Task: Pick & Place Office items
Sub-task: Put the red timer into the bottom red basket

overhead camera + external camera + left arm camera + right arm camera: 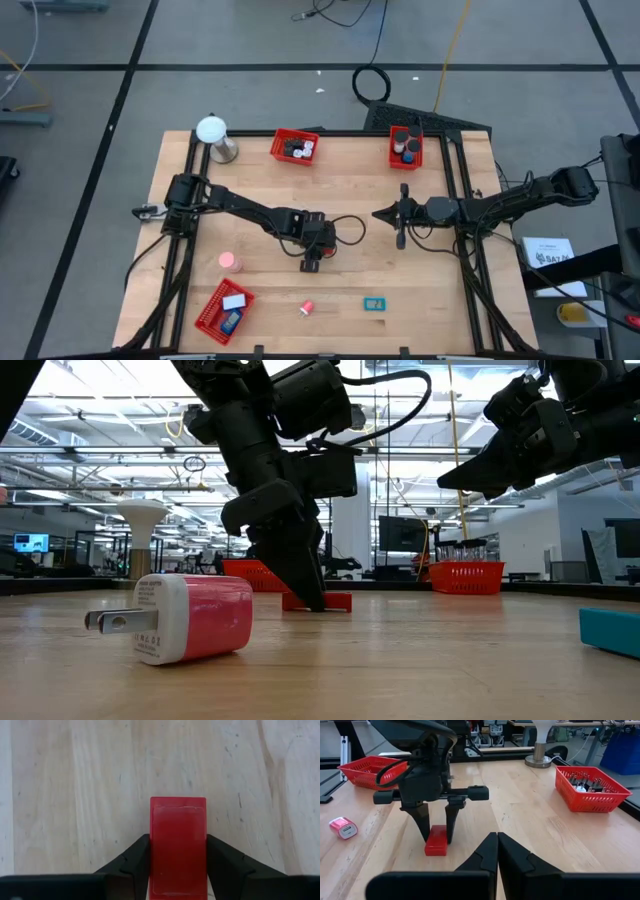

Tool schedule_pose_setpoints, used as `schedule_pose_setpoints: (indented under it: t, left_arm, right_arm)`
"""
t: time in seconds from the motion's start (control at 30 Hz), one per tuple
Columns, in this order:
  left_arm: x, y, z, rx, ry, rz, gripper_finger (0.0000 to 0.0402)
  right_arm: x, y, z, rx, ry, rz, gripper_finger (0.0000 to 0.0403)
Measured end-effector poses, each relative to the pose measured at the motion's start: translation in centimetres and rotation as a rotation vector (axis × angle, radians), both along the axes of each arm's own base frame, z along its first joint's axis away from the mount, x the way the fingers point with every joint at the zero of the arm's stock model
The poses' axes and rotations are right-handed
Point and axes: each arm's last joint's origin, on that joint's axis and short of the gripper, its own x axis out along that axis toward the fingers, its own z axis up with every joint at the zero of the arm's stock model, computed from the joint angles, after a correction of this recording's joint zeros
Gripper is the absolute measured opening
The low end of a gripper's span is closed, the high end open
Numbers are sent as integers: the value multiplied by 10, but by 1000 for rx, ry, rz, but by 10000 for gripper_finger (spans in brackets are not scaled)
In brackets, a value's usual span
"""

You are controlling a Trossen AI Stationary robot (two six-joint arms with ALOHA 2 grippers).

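Both left claw (pixel 178 865) fingers flanking red block (pixel 178 845)

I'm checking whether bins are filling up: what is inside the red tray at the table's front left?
In the red tray, a white flat piece and a blue item show through the open top. Anything beneath them is covered.

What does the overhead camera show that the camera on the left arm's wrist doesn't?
Only the overhead view shows the whole table: three red mesh trays, such as one at the near left, the white ball on its stand, a pink charger, a teal piece, and the right gripper waiting mid-table. Only the wrist view shows the left gripper's fingers flanking the red block's sides. Both show the left gripper at the red block on bare wood.
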Motion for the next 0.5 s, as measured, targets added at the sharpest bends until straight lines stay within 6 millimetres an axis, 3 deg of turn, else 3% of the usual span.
schedule_pose_setpoints:
  t: [0.1,0.27,0.5]
  left_arm:
    - [-3,1,9,-7,-9,39,154]
    - [-10,0,40,-37,-64,93,154]
    - [-36,-26,86,-124,-101,139,154]
  right_arm:
    - [0,0,0,0,0,0,2]
    - [0,0,0,0,0,0,2]
    - [0,0,0,0,1,0,2]
